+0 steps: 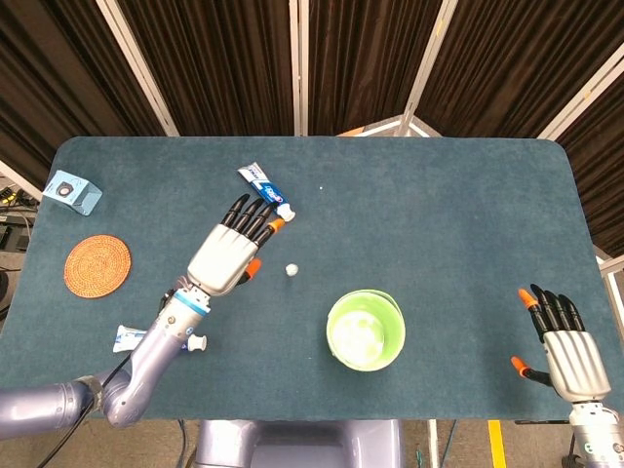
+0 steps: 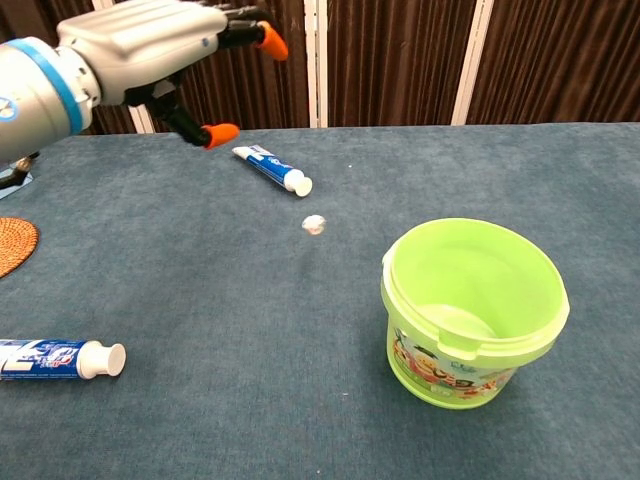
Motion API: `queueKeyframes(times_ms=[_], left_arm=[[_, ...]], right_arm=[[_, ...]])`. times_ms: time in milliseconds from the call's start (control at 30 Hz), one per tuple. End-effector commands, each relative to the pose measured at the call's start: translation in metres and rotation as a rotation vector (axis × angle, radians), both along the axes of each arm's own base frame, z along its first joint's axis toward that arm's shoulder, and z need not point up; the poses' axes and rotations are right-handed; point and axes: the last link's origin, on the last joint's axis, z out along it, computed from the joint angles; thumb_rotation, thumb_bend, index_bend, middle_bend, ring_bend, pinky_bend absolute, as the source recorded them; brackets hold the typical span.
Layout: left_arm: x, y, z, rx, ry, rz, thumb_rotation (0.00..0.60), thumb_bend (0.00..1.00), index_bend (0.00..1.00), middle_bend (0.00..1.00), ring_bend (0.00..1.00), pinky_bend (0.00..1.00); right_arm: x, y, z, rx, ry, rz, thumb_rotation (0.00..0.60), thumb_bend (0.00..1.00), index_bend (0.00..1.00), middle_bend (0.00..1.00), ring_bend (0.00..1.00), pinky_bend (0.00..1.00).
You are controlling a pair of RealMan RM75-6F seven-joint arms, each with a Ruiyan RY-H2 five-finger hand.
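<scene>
Left hand (image 1: 226, 255): smooth, silvery metal-look shell, black fingers, orange tips. Bucket (image 2: 472, 310): glossy green plastic. Table (image 1: 439, 214): matt, felt-like teal cloth. Coaster (image 1: 97, 264): rough woven fibre
</scene>
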Motion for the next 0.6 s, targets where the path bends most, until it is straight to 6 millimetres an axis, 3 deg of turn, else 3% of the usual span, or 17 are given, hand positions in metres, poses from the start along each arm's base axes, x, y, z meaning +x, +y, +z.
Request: queueKeyframes(times_ms=[33,233,500,600], left_arm=[[-0.011,-0.003,0.003,0.005,0.006,0.022,0.600,0.38,0.14,0.00,0.00,0.00],[-0.036,-0.016,0.007,-0.002,-0.013,0.068,0.600,0.38,0.14,0.00,0.00,0.00],[-0.099,-0.066,0.027,0.059,-0.050,0.155,0.600,0.37,0.12,0.00,0.00,0.00],[-0.133,-0.093,0.036,0.096,-0.076,0.239,0.600,0.37,0.10,0.00,0.00,0.00]], right_arm=[[0.000,0.001,0.000,0.000,0.002,0.000,0.600,0.08,0.00,0.00,0.00,0.00],[-0.001,0.000,-0.002,0.005,0.008,-0.002,0.600,0.08,0.00,0.00,0.00,0.00],[-0.002,0.000,-0.005,0.008,0.020,-0.004,0.600,0.08,0.00,0.00,0.00,0.00],[-0.002,0.000,-0.008,0.011,0.030,-0.001,0.600,0.08,0.00,0.00,0.00,0.00]])
